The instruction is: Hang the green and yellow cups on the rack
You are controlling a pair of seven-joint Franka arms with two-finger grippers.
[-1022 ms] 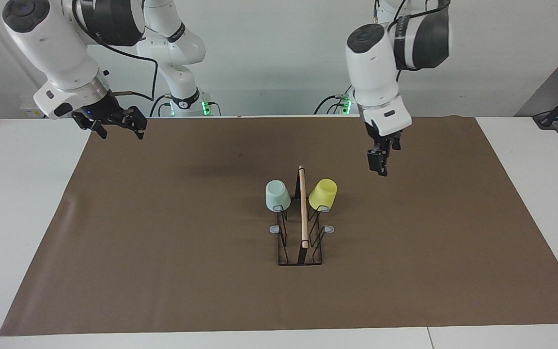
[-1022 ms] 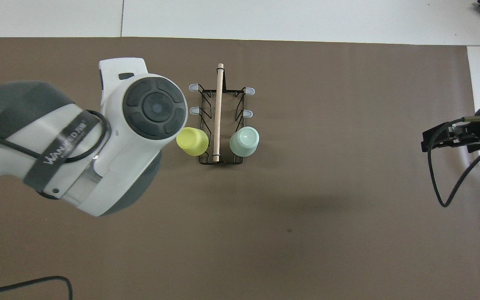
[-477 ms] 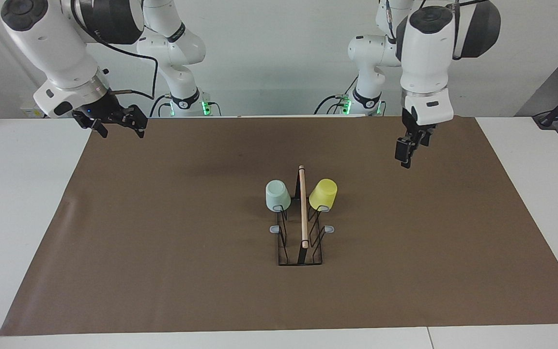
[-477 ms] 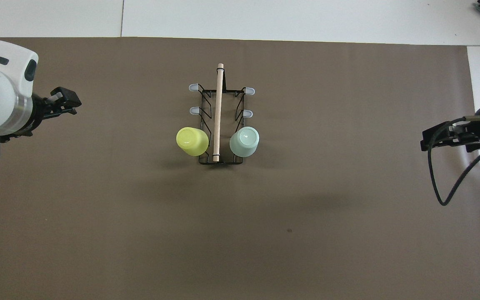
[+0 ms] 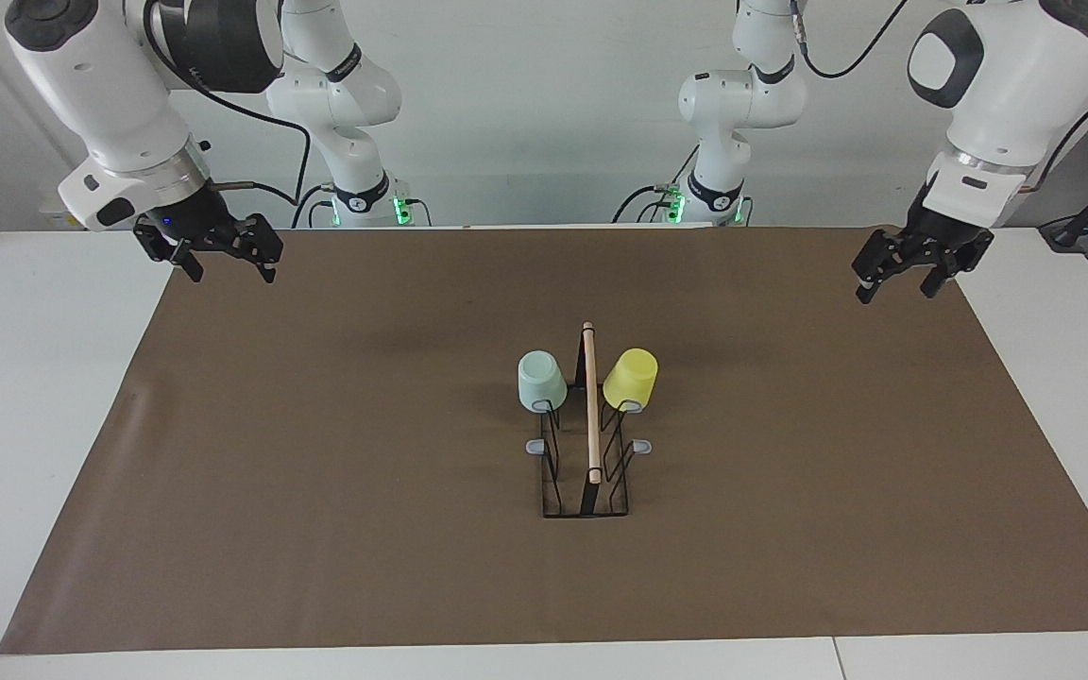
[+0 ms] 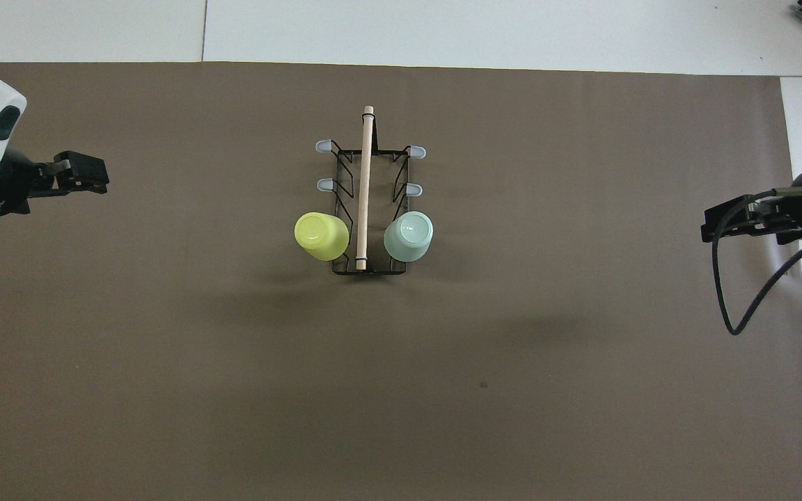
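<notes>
The left pincer [image 5: 895,280] has been swinging away from the rack [image 5: 587,444]: a second ago it was hanging close beside the yellow cup [image 5: 630,379], half a second ago it was farther out, and now it is hovering over the corner of the brown mat [image 5: 317,491] at the left arm's end of the table [image 5: 25,397], well apart from the rack. Its fingers are standing spread, released and holding nothing. In the overhead view the big white arm body that was covering the mat beside the rack is gone, and only the pincer and part of its white wrist are showing at the mat's edge.

The right pincer [image 5: 223,253] is still waiting over the mat's corner at the right arm's end, nearly where it was, also released and empty.

The cups are sitting as before. The green cup [image 5: 540,381] is hanging upside down on the prong nearest the robots on the rack's right-arm side; the yellow cup is hanging upside down, slightly tilted, on the matching prong on the left-arm side. The wooden handle [image 5: 590,401] is running between them.
</notes>
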